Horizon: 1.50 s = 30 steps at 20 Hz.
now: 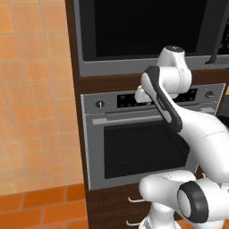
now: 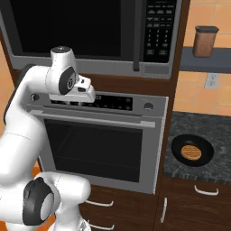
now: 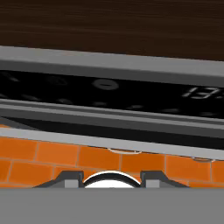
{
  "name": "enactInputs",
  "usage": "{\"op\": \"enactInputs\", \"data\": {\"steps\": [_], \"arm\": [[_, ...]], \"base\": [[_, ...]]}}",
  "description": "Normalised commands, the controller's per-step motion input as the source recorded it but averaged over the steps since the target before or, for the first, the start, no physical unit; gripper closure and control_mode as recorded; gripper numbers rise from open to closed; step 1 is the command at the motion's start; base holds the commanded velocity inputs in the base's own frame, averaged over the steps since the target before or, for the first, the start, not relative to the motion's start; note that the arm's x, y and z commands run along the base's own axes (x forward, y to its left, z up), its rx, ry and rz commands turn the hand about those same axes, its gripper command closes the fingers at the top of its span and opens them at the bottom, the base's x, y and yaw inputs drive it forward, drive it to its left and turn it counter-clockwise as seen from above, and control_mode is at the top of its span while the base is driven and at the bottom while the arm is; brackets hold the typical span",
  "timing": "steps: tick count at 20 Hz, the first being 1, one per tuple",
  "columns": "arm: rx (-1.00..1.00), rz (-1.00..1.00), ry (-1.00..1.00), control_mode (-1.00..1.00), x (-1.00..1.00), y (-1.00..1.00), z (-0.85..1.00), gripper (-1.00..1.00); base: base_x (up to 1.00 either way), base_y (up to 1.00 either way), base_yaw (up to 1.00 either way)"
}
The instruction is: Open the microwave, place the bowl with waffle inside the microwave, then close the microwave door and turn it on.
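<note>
- Risking a bump of the fingers (image 2: 90,95) against the silver oven (image 2: 97,144), since hovering right at its control strip (image 2: 113,101) instead of up at 12 o'clock by the microwave (image 2: 90,34).
- Staying below the dark vertical bar handle (image 2: 138,36) on the still-shut microwave door (image 2: 67,27) and clear of the keypad (image 2: 159,29).
- Carrying nothing; not showing clearly whether spread or clenched, so cannot tell.
- Sitting at 4 o'clock on the speckled dark tabletop (image 2: 216,131): the bowl with waffle (image 2: 192,152), round, shallow, dark, holding a ridged golden disc.
- Showing glossy black glass, brushed grey frames, brown wood cabinetry.
</note>
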Motion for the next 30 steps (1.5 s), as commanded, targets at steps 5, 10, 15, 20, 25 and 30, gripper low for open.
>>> {"op": "enactInputs", "data": {"steps": [5, 10, 15, 20, 25, 30], "arm": [[0.0, -0.01, -0.11, -1.0, -0.37, -0.1, 0.0, -1.0], [0.0, 0.0, -0.2, -1.0, -0.58, -0.27, 0.17, -1.0], [0.0, 0.0, -0.25, -1.0, -0.48, -0.38, 0.4, -1.0], [0.01, 0.0, -0.27, -1.0, -0.37, -0.51, 0.54, -1.0], [0.02, -0.06, -0.26, -1.0, -0.25, -0.58, 0.64, -1.0], [0.01, -0.11, -0.14, -1.0, -0.14, -0.63, 0.5, -1.0]], "base": [[0.0, 0.0, 0.0], [0.0, 0.0, 0.0], [0.0, 0.0, 0.0], [0.0, 0.0, 0.0], [0.0, 0.0, 0.0], [0.0, 0.0, 0.0]]}}
